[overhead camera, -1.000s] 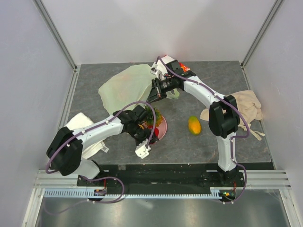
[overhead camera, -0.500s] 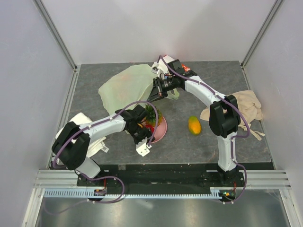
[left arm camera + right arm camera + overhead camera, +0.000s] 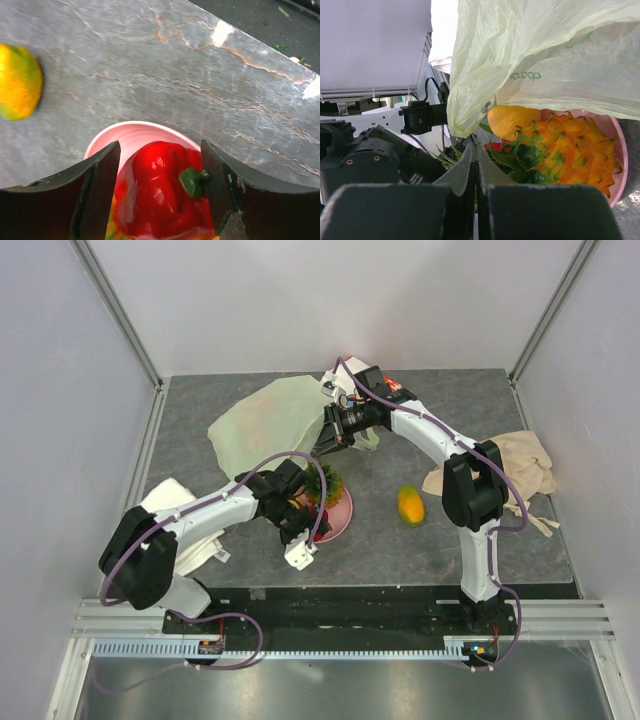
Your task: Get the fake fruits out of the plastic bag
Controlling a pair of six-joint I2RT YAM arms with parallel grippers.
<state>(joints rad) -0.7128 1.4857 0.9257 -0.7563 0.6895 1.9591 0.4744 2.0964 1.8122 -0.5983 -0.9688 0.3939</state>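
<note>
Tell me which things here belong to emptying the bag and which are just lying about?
Job: thin pale-green plastic bag; glossy red plastic pepper; spiky orange-green plastic pineapple; yellow-red plastic mango.
Lying about: round pink plate; crumpled beige cloth; white pouch.

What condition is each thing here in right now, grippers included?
plastic bag: crumpled, one edge lifted.
red pepper: resting on the pink plate.
pineapple: lying on the pink plate.
mango: lying on the table, off the plate.
beige cloth: crumpled.
left gripper: open, astride the red pepper.
right gripper: shut, pinching the plastic bag.
</note>
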